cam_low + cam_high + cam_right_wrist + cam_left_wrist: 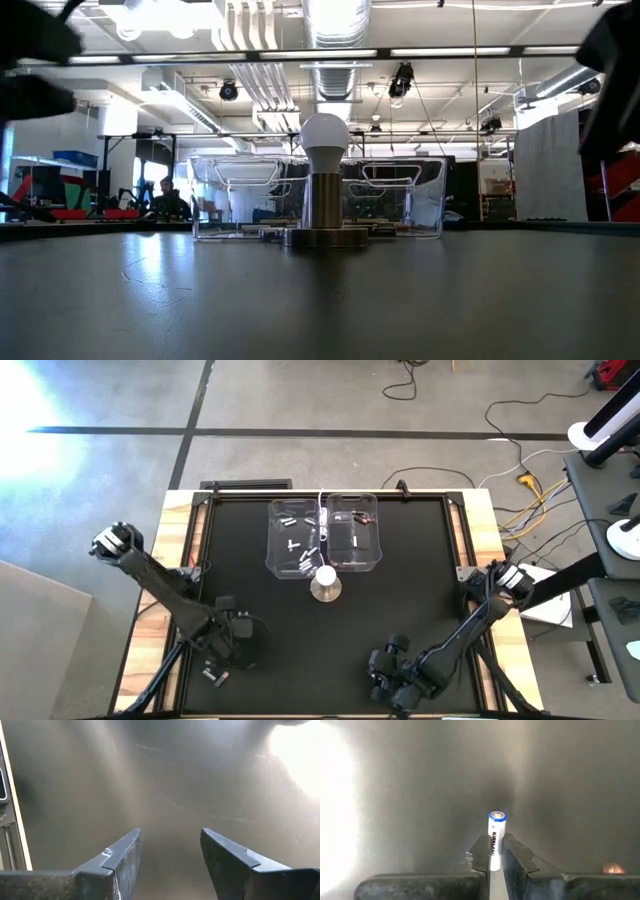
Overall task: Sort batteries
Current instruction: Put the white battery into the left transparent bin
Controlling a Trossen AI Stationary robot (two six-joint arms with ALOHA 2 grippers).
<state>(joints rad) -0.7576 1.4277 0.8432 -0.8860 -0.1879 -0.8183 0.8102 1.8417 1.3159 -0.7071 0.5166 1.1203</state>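
Left hand (492, 857) clamped on battery (496, 837)

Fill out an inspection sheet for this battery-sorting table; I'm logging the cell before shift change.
Surface: black mat on a wood-edged table.
Job's things: two clear bins side by side holding batteries; one white battery in the left gripper.
Clutter: round-based white bulb-like piece in front of the bins.
Grippers: left gripper shut on the battery, near the front left; right gripper open, empty, front right.
Cables: several on the floor beyond the table.
Surroundings: workshop room, a person seated far behind.
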